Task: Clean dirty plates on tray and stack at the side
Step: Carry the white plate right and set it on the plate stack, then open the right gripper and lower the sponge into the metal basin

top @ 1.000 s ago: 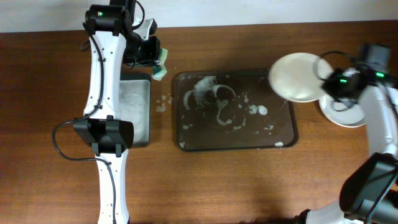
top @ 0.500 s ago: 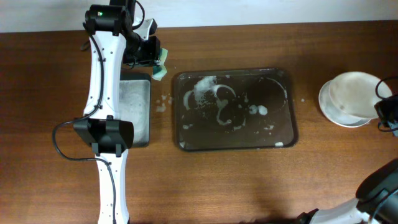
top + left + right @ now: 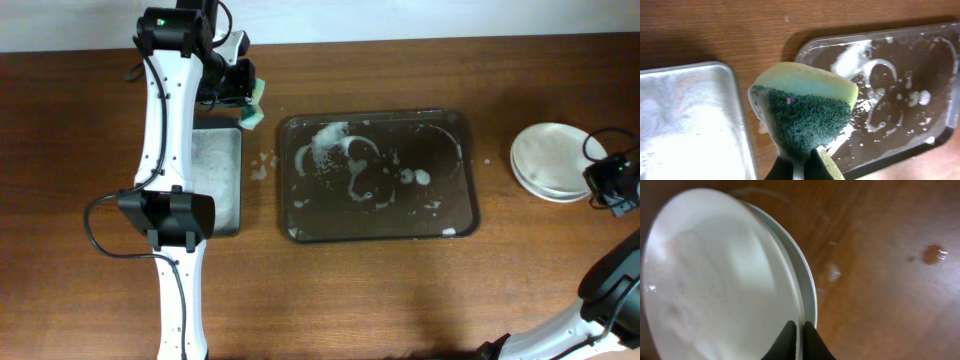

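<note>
Top plate [image 3: 548,155] now lies on stack [image 3: 532,189], 2 showing; right tool [image 3: 799,329] pinches its rim, left tool [image 3: 804,156] 1 sponge [image 3: 805,107].

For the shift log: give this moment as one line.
left gripper: shut on sponge | right gripper: shut on top plate rim, side stack | tray: no plates, suds

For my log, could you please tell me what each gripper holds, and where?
Left gripper: the sponge, by its lower edge. Right gripper: the top plate, by its rim.
</note>
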`<state>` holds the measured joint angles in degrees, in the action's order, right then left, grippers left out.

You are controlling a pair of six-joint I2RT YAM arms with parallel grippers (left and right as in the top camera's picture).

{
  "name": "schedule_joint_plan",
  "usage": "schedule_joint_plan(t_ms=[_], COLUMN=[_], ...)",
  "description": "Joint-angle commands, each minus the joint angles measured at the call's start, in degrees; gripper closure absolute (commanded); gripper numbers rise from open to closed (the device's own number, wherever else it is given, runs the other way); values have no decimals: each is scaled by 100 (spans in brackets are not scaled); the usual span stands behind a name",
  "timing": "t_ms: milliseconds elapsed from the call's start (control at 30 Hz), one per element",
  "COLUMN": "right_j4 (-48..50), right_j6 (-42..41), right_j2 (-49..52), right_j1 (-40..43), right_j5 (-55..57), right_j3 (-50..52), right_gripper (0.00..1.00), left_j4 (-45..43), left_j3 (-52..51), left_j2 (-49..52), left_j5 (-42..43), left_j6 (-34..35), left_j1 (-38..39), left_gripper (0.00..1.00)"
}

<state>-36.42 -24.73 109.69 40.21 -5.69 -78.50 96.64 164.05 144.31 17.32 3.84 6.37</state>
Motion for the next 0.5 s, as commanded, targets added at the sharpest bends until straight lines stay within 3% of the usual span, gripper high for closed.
schedule_joint_plan(t_ms=[0,67,200,467], right_j4=[153,107,-61,-901], right_j6=[52,48,50,772], right_j2=[42,42,15,-772], right_j1=[-254,-286,-232,-446], right_j5=[-90,-50,-260,-1196], right_j3=[35,35,4,-562], right_gripper=[86,83,56,48], left_j4=[9,9,9,9], left_j3=[74,74,74,74], left_j2=[-317,-520,-822,-1119], left_j5=[-328,-330,-367,-385], left_j6=[-87,-87,-87,-63], left_j1=[-61,-98,-118,-120], left_gripper=[99,100,99,100])
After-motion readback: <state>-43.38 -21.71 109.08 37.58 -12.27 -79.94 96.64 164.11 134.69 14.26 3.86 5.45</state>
